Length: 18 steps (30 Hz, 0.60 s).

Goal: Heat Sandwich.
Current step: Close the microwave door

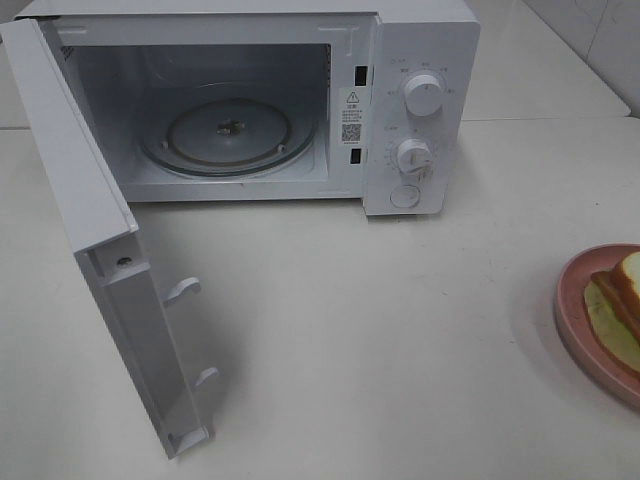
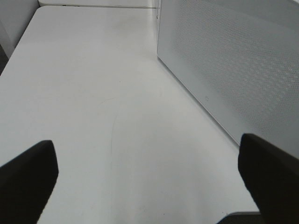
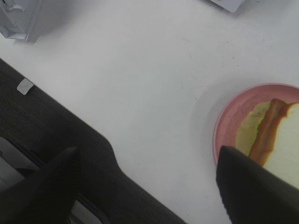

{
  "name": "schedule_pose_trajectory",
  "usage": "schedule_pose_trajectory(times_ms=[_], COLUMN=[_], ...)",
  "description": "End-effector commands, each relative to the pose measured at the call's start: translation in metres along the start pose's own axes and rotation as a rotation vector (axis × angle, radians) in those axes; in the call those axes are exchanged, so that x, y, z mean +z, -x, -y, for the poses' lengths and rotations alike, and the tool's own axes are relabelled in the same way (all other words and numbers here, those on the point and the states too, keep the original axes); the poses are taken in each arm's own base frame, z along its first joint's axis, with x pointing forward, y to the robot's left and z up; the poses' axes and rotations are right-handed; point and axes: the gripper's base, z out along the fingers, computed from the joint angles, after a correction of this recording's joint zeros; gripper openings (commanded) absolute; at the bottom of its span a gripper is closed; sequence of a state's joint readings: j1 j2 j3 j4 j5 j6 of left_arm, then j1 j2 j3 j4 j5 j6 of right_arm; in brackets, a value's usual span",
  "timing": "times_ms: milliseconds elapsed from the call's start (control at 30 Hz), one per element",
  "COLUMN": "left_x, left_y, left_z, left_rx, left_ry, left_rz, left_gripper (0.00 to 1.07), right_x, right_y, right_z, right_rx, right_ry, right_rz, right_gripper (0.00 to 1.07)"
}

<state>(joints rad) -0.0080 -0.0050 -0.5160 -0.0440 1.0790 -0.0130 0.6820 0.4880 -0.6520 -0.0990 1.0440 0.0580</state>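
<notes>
Just one sandwich (image 1: 625, 290), one plate (image 1: 572, 310), one microwave (image 1: 425, 50).

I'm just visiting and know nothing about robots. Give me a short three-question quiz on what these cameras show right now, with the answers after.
1. True or false: the microwave door is shut.
2. Where does the sandwich lie? A) on the glass turntable B) on the pink plate C) on the bare table
3. Fill in: in the right wrist view, the right gripper hangs above the table with its jaws ____.

Key
1. False: the door stands wide open.
2. B: the turntable is bare.
3. Open, holding nothing; the left gripper is open too.
</notes>
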Motion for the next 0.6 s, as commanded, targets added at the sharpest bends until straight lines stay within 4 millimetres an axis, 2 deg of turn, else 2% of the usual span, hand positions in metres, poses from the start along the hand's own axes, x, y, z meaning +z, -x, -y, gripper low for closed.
schedule_pose_trajectory(times_ms=[33, 167, 600], left_x=[-0.001, -0.001, -0.001], left_y=[0.000, 0.000, 0.000], left_z=[0.000, 0.000, 0.000], left_rx=[0.000, 0.000, 0.000], left_ry=[0.004, 0.004, 0.004], left_rz=[0.016, 0.016, 0.016], left_gripper=[1.00, 1.00, 1.00], right_x=[-0.002, -0.001, -0.015], right_y=[-0.013, -0.035, -0.064], right_z=[0.001, 0.006, 0.002], right_rx=[0.025, 0.143, 0.345], right_ry=[-0.009, -0.101, -0.311], right_rz=[0.006, 0.029, 0.267], right_gripper=[0.76, 0.76, 0.76])
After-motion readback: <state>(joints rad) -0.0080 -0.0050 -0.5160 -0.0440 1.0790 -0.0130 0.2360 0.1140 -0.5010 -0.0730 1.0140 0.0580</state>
